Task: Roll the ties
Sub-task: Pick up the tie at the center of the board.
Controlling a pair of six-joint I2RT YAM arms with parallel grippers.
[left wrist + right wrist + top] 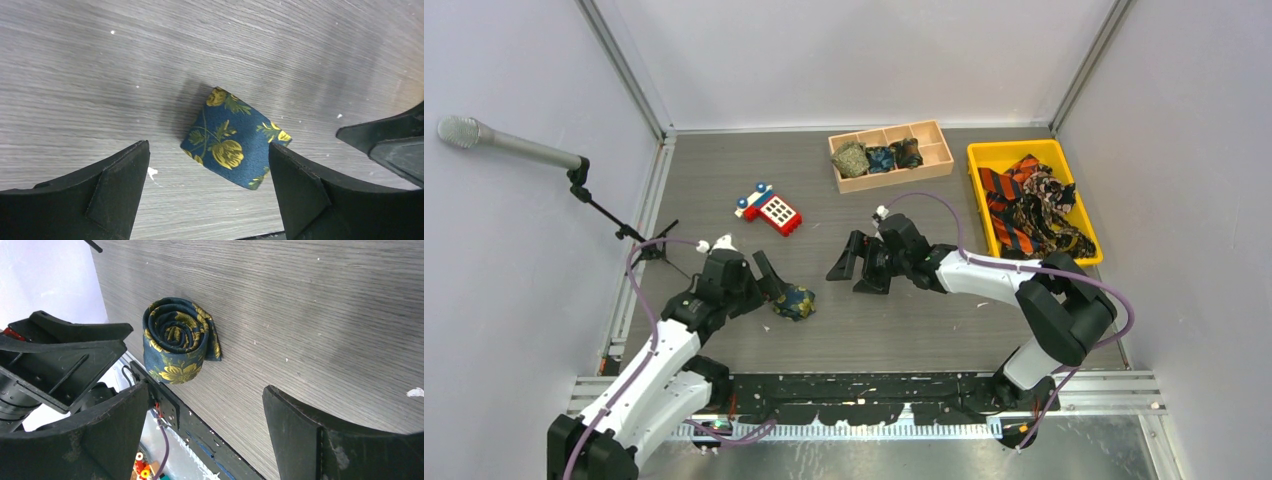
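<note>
you're seeing the rolled tie (pixel 794 301) lying on the table (pixel 904 320) near its front edge, just right of the left gripper (pixel 769 285), with the right gripper (pixel 858 268) hanging further right, apart from it. behind them the toy phone (pixel 771 209) is sitting. at the back, the divided tray (pixel 934 152) is holding three coiled ties (pixel 880 158) toward its left end; right of it, the bin (pixel 984 152) is holding loose ties (pixel 1029 205).

toy phone (pixel 774 210); wooden tray (pixel 936 153); yellow bin (pixel 1020 147); microphone (pixel 514 146) on stand
</note>
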